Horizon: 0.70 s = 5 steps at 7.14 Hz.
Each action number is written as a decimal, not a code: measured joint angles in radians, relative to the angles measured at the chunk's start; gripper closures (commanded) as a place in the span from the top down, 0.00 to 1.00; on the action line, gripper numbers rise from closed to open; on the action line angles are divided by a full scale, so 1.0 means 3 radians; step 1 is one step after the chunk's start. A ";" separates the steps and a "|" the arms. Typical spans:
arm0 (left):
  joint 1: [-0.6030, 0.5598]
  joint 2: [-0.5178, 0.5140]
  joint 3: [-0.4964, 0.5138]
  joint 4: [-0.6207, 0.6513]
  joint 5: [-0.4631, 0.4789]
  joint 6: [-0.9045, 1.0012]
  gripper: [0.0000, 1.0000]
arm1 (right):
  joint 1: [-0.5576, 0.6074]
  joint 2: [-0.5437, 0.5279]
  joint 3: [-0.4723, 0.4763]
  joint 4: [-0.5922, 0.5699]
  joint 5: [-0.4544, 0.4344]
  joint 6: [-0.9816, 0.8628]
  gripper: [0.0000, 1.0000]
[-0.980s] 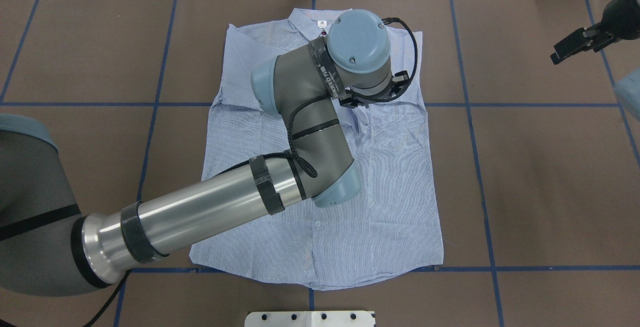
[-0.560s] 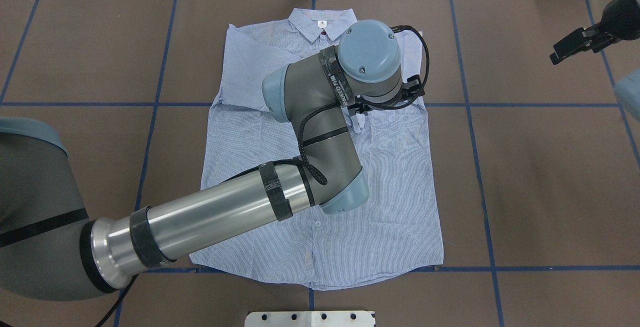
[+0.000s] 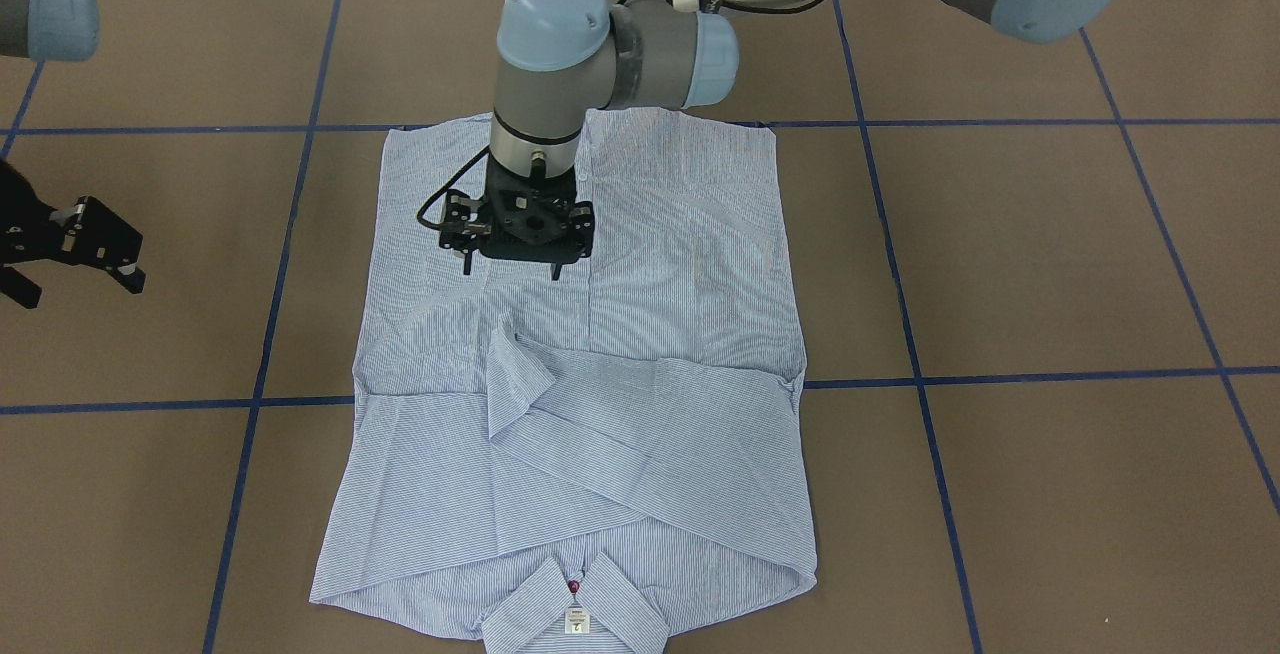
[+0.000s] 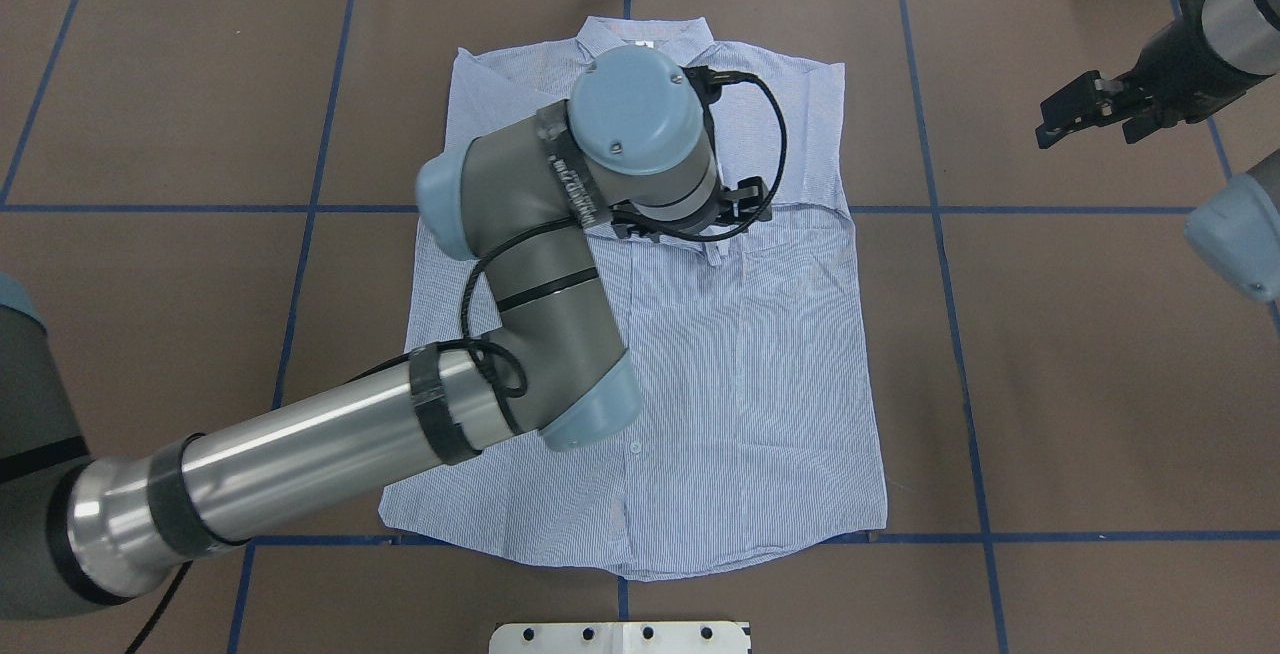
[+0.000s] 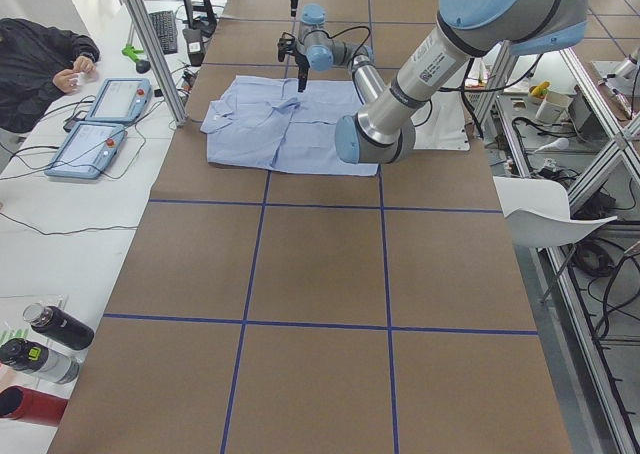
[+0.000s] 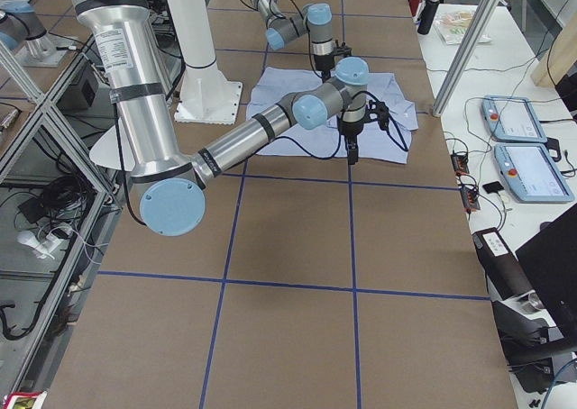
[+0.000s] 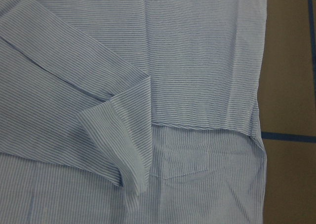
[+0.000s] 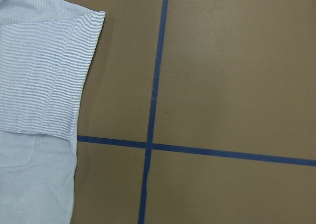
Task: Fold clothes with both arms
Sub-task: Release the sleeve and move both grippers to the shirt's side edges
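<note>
While its fingers (image 3: 467, 262) stand spread and empty, the left gripper (image 3: 512, 271) hovers above the shirt (image 4: 760, 384), which lies flat on the table (image 4: 1100, 384), sleeves crossed. The right gripper (image 4: 1088, 119), also open, hangs well aside. Both should probably pinch matching hem corners evenly.

**Six views, one table**

The overhead view looks down on the light blue, finely striped shirt (image 4: 760, 354) at frame centre. The front view faces it from the opposite side, so the collar (image 3: 530, 604) lies at the bottom edge. Both side views look from far along the brown table with blue tape lines (image 5: 320, 274). The left wrist view is close above the cloth; the right one catches its edge, upper left.
</note>
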 measured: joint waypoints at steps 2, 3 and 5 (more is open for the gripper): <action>-0.0082 0.0664 -0.0818 0.0235 -0.0006 0.0408 1.00 | -0.0324 -0.0112 0.0359 0.0004 -0.0127 0.0582 1.00; -0.0123 0.0931 -0.1153 0.0370 -0.0009 0.0617 1.00 | -0.0563 -0.0169 0.0530 0.0028 -0.0295 0.0919 1.00; -0.0186 0.1480 -0.1746 0.0444 -0.0019 0.0905 1.00 | -0.1057 -0.0391 0.0833 0.0223 -0.0682 0.1510 1.00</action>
